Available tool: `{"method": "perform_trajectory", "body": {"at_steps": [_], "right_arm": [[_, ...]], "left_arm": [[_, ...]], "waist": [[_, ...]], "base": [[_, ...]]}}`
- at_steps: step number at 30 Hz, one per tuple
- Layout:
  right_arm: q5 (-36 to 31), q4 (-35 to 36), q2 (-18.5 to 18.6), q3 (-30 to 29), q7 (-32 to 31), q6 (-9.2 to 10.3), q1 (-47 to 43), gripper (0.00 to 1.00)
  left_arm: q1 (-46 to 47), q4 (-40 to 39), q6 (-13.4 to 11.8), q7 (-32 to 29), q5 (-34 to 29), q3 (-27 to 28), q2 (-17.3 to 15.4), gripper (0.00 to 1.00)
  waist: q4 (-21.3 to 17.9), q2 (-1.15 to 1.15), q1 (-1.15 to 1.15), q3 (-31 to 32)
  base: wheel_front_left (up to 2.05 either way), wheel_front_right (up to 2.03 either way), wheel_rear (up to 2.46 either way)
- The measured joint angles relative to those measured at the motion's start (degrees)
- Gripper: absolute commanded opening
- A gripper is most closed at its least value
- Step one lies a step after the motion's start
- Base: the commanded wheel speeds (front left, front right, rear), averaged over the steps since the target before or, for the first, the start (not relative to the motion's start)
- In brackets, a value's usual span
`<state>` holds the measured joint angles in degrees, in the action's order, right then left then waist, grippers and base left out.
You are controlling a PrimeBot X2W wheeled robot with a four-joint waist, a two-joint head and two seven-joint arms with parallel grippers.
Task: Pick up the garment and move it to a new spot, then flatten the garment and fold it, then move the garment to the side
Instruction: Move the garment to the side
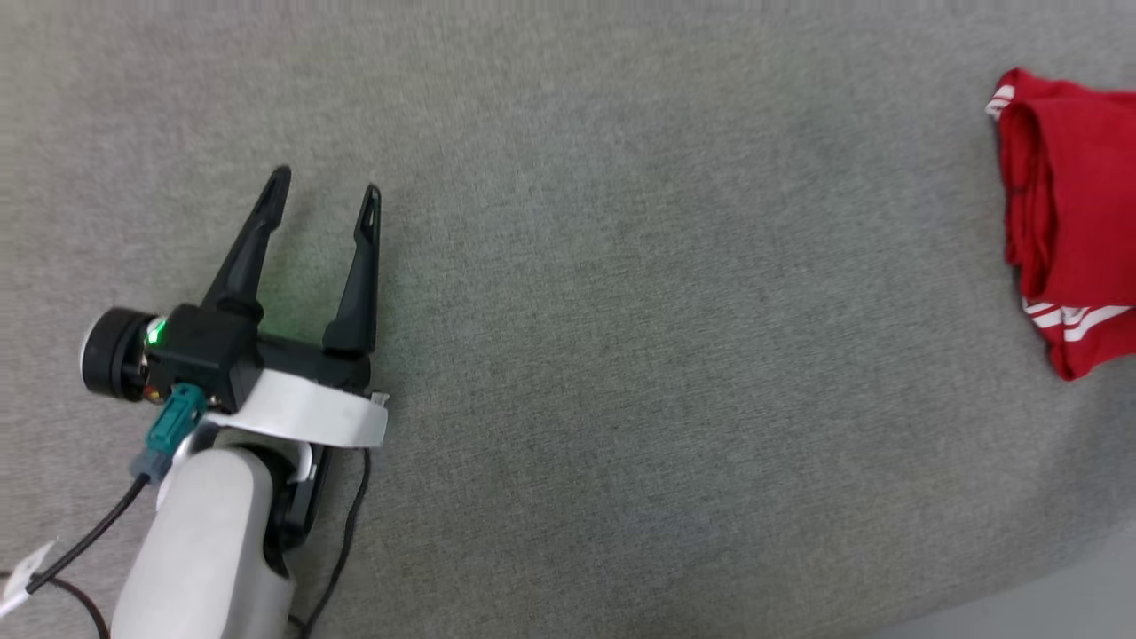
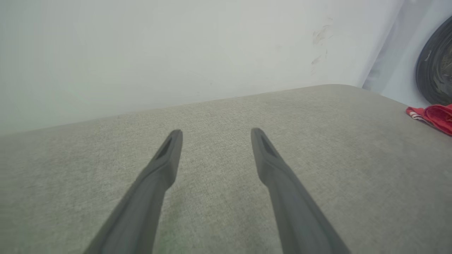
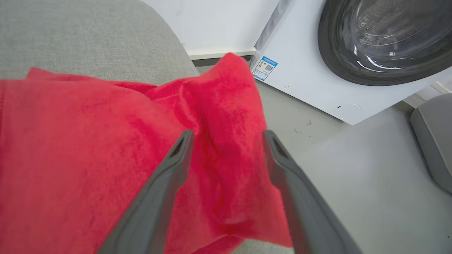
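Note:
The garment [image 1: 1069, 222], a red jersey with white-striped trim, lies folded in a bundle at the far right edge of the grey cushioned surface [image 1: 621, 311]. My left gripper [image 1: 324, 191] hovers open over bare cushion at the lower left, far from the jersey. The left wrist view shows the same open gripper [image 2: 216, 134] with nothing between the fingers, and the garment [image 2: 432, 116] small at the right edge. In the right wrist view my right gripper [image 3: 227, 135] is open just above the garment [image 3: 106, 158], its fingers straddling a raised red fold near the cushion's edge.
A white washing machine [image 3: 339, 70] with a dark round door stands on the pale floor [image 3: 370, 169] beyond the cushion's edge. Another grey cushioned piece [image 3: 434, 137] sits at the right. A pale wall [image 2: 176, 53] backs the cushion.

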<state>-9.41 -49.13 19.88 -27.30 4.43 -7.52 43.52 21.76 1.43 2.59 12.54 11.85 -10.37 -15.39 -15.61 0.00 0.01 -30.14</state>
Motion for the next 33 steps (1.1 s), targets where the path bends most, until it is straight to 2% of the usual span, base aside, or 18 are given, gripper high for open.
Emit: {"method": "perform_trajectory", "body": {"at_steps": [4,9,19,26,33], "right_arm": [[-0.4,0.5,-0.3,0.7,1.3,0.01,-0.5,1.0],[0.8,4.6,-1.7,4.2,3.1,0.01,-5.0,1.0],[8.9,23.3,-8.4,12.9,1.2,0.0,-22.4,1.0],[12.1,35.2,-13.9,17.9,-1.2,0.01,-32.1,1.0],[13.9,42.8,-15.6,23.2,-2.1,0.01,-36.5,1.0]], "left_arm": [[-2.4,1.3,-0.7,0.8,0.6,0.3,0.6,1.0],[-6.3,2.7,-1.7,1.6,1.7,0.5,1.9,1.0],[-14.1,4.1,-3.8,2.3,3.6,2.2,4.2,1.0],[-17.6,5.2,-5.2,2.4,4.3,3.8,4.5,1.0],[-19.1,7.2,-5.2,2.4,4.4,5.4,3.8,1.0]], "waist": [[0.0,0.0,0.0,3.5],[0.3,0.0,0.0,9.0],[2.9,0.0,-0.01,20.0],[7.5,0.0,-0.02,24.5],[11.6,0.0,-0.01,27.9]], "base": [[0.0,0.0,0.0],[0.0,0.0,0.0],[0.0,0.0,0.0],[0.0,0.0,0.0],[0.0,0.0,0.0]]}}
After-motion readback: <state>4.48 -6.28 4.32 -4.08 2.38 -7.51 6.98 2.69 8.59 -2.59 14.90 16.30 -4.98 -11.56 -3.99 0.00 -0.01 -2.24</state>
